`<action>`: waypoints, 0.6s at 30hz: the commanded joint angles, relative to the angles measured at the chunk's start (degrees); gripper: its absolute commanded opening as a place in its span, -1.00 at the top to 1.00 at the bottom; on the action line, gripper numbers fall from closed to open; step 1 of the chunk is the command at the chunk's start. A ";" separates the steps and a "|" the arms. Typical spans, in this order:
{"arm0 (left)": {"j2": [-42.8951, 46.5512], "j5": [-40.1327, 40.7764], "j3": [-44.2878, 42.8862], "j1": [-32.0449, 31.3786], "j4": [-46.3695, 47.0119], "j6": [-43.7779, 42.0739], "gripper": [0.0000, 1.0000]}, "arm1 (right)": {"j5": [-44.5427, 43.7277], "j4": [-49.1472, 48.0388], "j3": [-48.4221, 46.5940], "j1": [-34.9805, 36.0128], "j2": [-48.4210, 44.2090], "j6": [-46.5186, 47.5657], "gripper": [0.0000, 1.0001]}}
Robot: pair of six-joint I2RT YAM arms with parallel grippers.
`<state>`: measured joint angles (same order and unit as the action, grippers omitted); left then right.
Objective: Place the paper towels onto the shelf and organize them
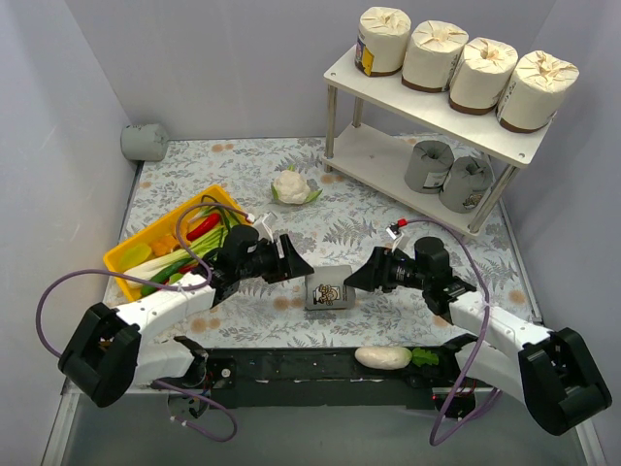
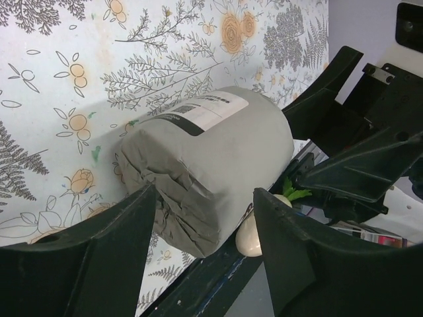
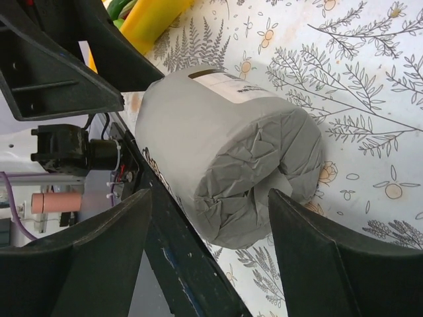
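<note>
A grey paper towel roll (image 1: 328,288) lies on its side on the table near the front edge, between my two grippers. My left gripper (image 1: 297,265) is open just to its left, and its jaws frame the roll's pleated end (image 2: 211,158) without touching it. My right gripper (image 1: 356,278) is open just to its right and faces the other pleated end (image 3: 225,172). The shelf (image 1: 388,155) stands at the back right. Four cream rolls (image 1: 464,63) stand on its top board and two grey rolls (image 1: 446,175) on the lower board. Another grey roll (image 1: 144,142) lies at the back left.
A yellow tray (image 1: 124,254) of vegetables sits just behind the left arm. A cauliflower (image 1: 294,186) lies mid-table. A long white radish (image 1: 383,357) lies on the black front rail (image 1: 291,364), close behind the roll in the left wrist view (image 2: 250,234).
</note>
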<state>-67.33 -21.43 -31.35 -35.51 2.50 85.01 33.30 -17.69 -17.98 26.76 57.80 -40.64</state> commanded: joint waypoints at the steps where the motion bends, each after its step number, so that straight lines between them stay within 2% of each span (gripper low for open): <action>1: -0.96 -0.19 0.85 -0.62 3.56 0.68 -0.17 | 2.82 -11.29 1.10 0.39 2.40 -2.51 -0.54; 3: -1.58 -0.10 1.64 -0.79 4.09 0.77 -0.15 | 3.00 -13.32 1.54 0.39 3.10 -2.77 -0.54; 7: -1.75 0.07 2.79 -1.06 5.23 1.12 -0.09 | 4.84 -16.22 1.28 0.31 6.52 -3.47 -0.38; 11: -1.84 0.60 3.49 -1.06 5.32 0.77 -0.04 | 6.07 -23.41 2.51 0.31 8.64 -6.36 -0.27; 18: -2.63 0.95 4.02 -1.06 5.85 0.15 -0.03 | 7.48 -28.27 3.83 0.48 11.37 -9.80 -0.25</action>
<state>-69.32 -21.32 -28.05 -36.25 7.68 86.13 38.46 -38.24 -14.90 26.81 68.42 -47.83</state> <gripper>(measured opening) 0.518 0.623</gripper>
